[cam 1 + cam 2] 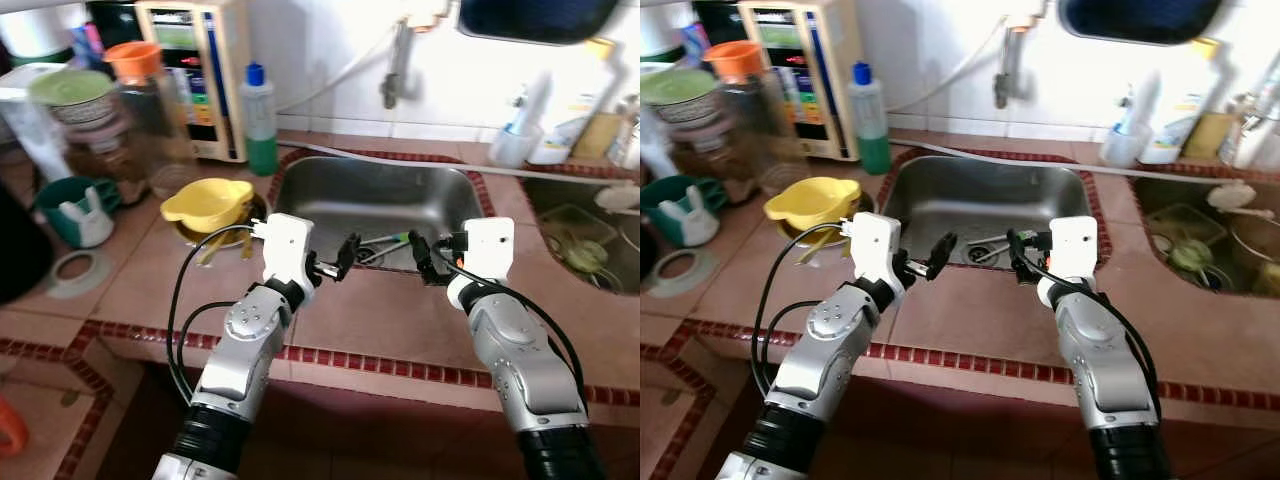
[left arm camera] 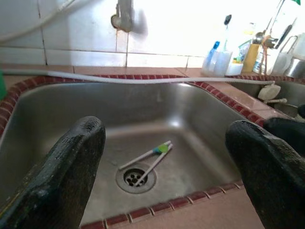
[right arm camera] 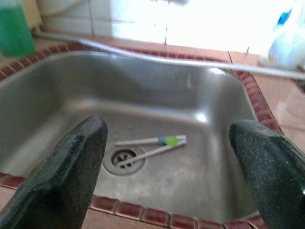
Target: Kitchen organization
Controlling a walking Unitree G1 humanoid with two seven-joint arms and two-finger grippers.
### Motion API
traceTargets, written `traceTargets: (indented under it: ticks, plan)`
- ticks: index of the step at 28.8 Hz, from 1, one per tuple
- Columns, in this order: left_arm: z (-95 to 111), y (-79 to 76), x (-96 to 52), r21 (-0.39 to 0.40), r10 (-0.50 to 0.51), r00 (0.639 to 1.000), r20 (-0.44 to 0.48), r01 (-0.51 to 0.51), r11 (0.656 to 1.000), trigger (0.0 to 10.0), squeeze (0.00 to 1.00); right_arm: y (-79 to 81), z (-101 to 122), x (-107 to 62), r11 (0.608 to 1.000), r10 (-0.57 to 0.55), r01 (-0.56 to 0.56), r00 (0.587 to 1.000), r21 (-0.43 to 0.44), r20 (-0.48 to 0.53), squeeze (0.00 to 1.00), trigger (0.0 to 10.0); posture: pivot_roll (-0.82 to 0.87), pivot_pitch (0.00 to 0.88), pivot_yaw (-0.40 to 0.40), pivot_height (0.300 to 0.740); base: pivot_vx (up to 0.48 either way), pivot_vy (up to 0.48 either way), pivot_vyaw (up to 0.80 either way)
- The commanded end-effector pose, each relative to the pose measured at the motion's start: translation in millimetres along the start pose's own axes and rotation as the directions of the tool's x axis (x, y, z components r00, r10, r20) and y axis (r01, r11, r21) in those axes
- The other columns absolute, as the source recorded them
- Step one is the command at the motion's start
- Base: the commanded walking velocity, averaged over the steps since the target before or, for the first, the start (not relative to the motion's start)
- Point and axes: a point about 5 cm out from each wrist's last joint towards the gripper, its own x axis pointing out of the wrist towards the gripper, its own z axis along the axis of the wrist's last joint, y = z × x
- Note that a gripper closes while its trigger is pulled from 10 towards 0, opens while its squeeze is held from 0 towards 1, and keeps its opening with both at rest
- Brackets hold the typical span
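Note:
A steel sink [image 1: 330, 190] is set in the red-tiled counter straight ahead. Two thin white sticks with a green band [image 1: 385, 245] lie on its bottom, across the drain [image 2: 136, 177]; they are also clear in the wrist views [image 3: 152, 145]. My left gripper [image 1: 340, 260] hangs open over the counter strip at the sink's front edge, nothing between its fingers [image 2: 76, 167]. Just to its right, my right gripper [image 1: 425, 260] is open and empty too, level with it, its fingers [image 3: 71, 167] framing the sticks.
A yellow bowl [image 1: 205, 200] sits on a plate left of the sink. A green soap bottle [image 1: 260, 120], an orange-lidded jar [image 1: 140, 90] and a teal mug [image 1: 75, 210] stand further left. A second basin [image 1: 590, 230] lies right. A tap [image 1: 395, 70] hangs behind.

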Motion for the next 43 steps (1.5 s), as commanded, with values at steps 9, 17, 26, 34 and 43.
traceTargets:
  ticks: [9, 17, 26, 34, 43]
  plan:
    - [1.3, 8.2, -0.4, 0.028, 0.033, 0.999, 0.006, -0.033, 0.999, 10.0, 0.0, 2.1, 11.1, -1.8, 1.0, 0.012, -0.012, 1.0, -0.01, 0.011, 0.0, 10.0, -0.01, 0.0, 0.012, 0.74, 0.0, 0.0, 0.0]
    - [3.6, 8.0, 0.6, 0.035, 0.027, 0.999, 0.017, -0.028, 0.999, 10.0, 0.0, 3.4, 9.6, -3.4, 1.0, 0.015, -0.015, 1.0, -0.023, -0.006, 0.0, 10.0, -0.02, 0.0, 0.017, 0.74, 0.0, 0.0, 0.0]
    - [2.4, 6.8, 0.1, 0.035, 0.022, 1.0, 0.013, -0.022, 0.999, 10.0, 0.0, 5.5, 8.2, -3.6, 0.999, 0.014, -0.014, 1.0, -0.03, -0.019, 0.0, 10.0, -0.02, 0.0, 0.017, 0.74, 0.0, 0.0, 0.31]
    - [2.4, 6.7, -0.1, 0.038, 0.02, 1.0, 0.014, -0.021, 0.999, 10.0, 0.0, 4.2, 6.4, -3.9, 1.0, 0.008, -0.008, 1.0, -0.018, -0.029, 0.0, 10.0, -0.02, 0.0, 0.019, 0.74, 0.0, 0.0, 0.0]
    - [1.7, 6.1, 0.0, 0.025, 0.012, 1.0, 0.005, -0.012, 1.0, 10.0, 0.0, 4.4, 4.9, -3.9, 1.0, 0.005, -0.006, 0.999, -0.015, -0.036, 0.0, 10.0, -0.02, 0.0, 0.019, 0.74, 0.0, -0.181, 0.0]
